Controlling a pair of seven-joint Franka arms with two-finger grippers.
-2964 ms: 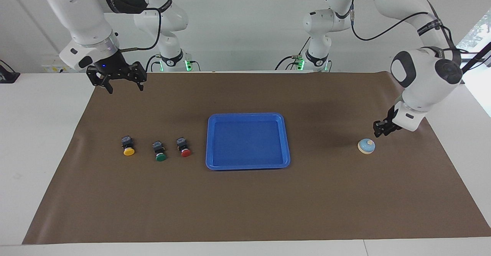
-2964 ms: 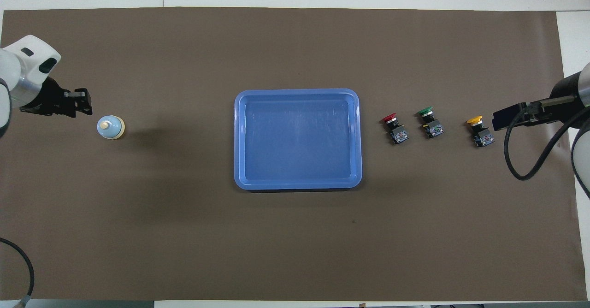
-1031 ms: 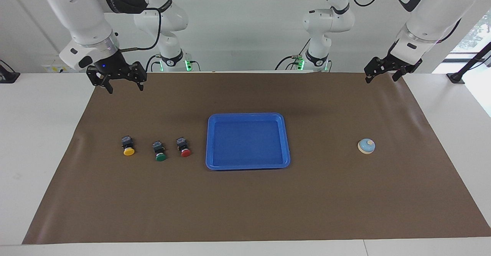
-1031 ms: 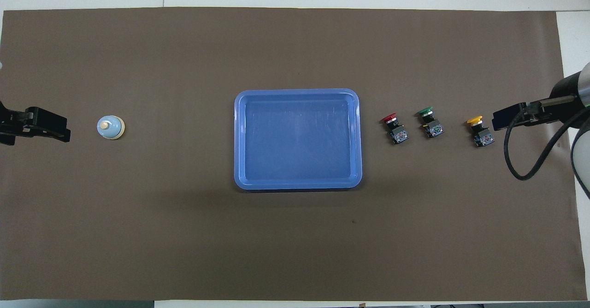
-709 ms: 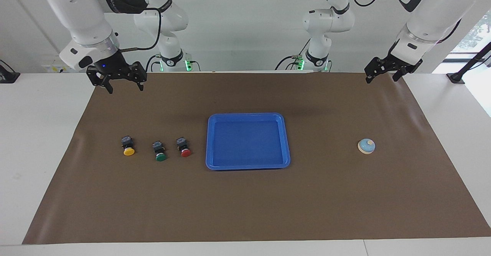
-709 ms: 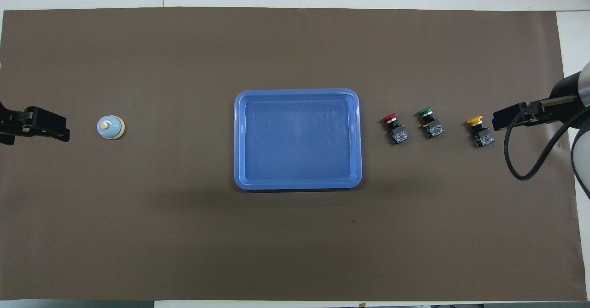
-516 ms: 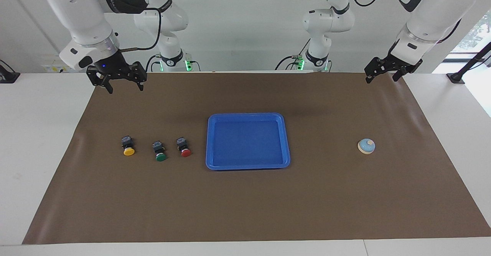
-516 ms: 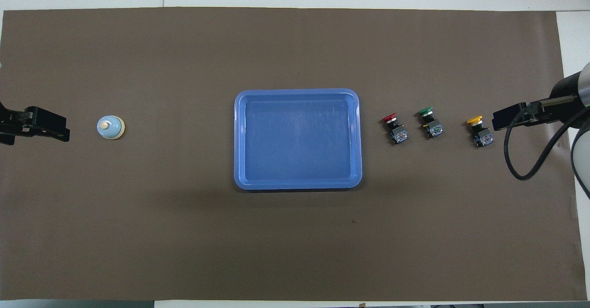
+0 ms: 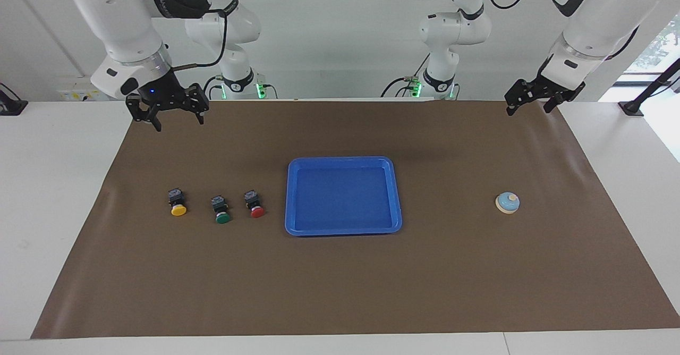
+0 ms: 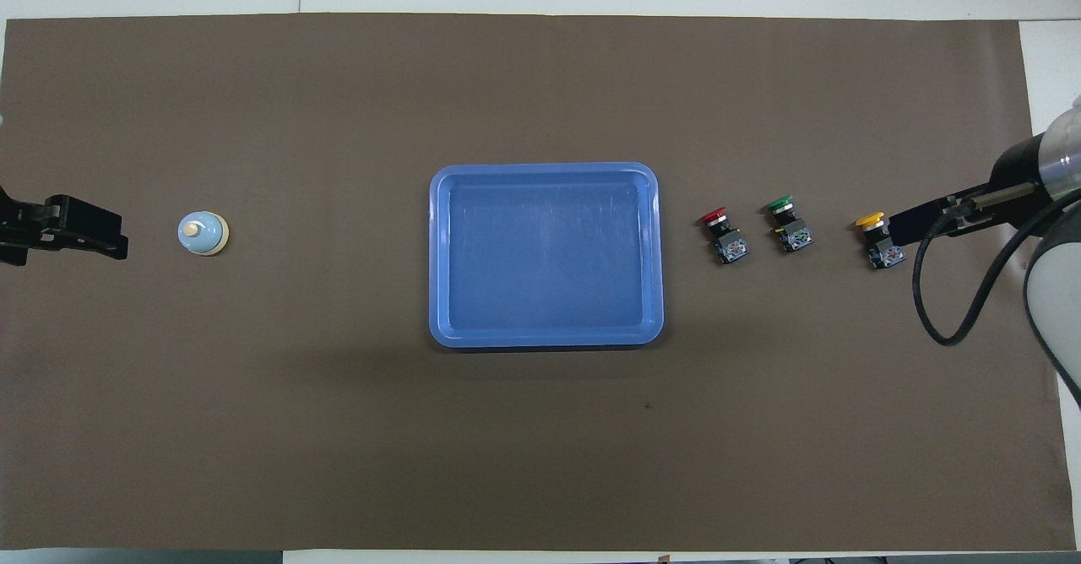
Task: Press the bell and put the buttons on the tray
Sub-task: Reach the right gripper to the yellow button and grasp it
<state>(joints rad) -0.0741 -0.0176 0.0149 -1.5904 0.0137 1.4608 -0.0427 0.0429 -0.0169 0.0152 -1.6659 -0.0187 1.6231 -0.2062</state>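
- Right gripper [image 9: 177, 117] fingers spread wide, raised over the mat's robot-side edge; yellow button [image 9: 178, 204] sits nearest its reach.
- Left gripper [image 9: 528, 102] waits raised, fully open; bell [image 9: 507, 202] well apart.
- Likely step: first button pick; tray [image 9: 394, 195] empty.
- Next: descend, straddle button body.

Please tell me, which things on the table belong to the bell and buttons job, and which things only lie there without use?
Belong to the job:
bell
yellow button
green button
red button
tray
right gripper, raised, jaws open
left gripper, raised, waiting

Only lying there:
brown mat under everything; nothing else
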